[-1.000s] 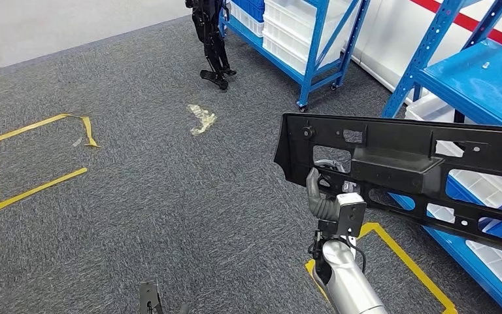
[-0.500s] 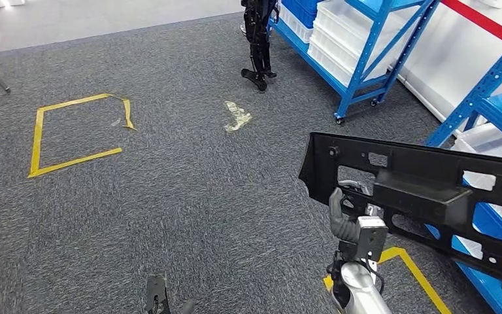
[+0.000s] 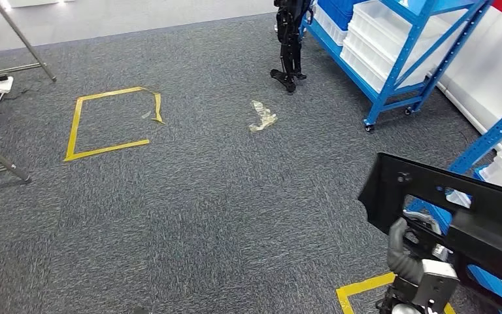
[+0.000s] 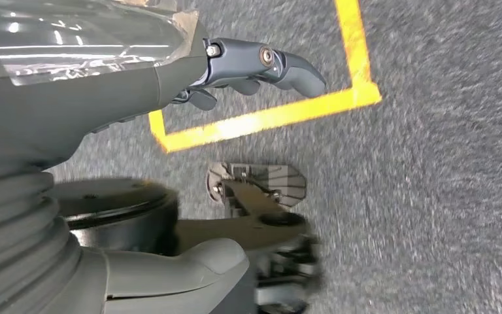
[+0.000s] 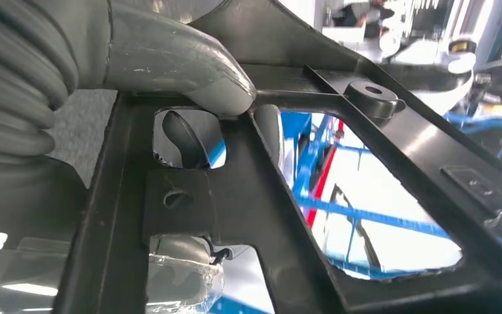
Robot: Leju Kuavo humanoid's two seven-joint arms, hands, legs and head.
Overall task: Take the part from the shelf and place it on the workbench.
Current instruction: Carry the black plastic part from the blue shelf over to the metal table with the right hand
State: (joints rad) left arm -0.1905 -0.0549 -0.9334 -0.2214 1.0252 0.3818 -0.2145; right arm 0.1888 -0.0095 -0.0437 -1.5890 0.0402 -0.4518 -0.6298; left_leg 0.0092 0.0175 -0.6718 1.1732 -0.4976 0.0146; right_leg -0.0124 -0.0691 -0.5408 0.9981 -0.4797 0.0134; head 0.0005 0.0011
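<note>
The part [image 3: 461,219] is a long black plastic panel with cut-outs, held up off the floor at the lower right of the head view. My right hand [image 3: 410,263] grips it from below near its left end. In the right wrist view the thumb [image 5: 189,69] presses on the panel [image 5: 248,196] and darker fingers show through a cut-out. My left hand [image 4: 255,62] hangs beside my body above the carpet, its fingers apart and holding nothing.
Blue shelves [image 3: 399,46] with white bins stand at the back right, with another blue rack [image 3: 500,140] close behind the panel. Another robot's legs [image 3: 291,39] stand by the shelves. Yellow tape squares [image 3: 111,121] mark the grey carpet. Metal stand legs [image 3: 0,160] show at the left.
The camera has swung left, so the whole scene has shifted right. The panel and my right hand now sit lower and further right in the picture, with the grip unchanged.
</note>
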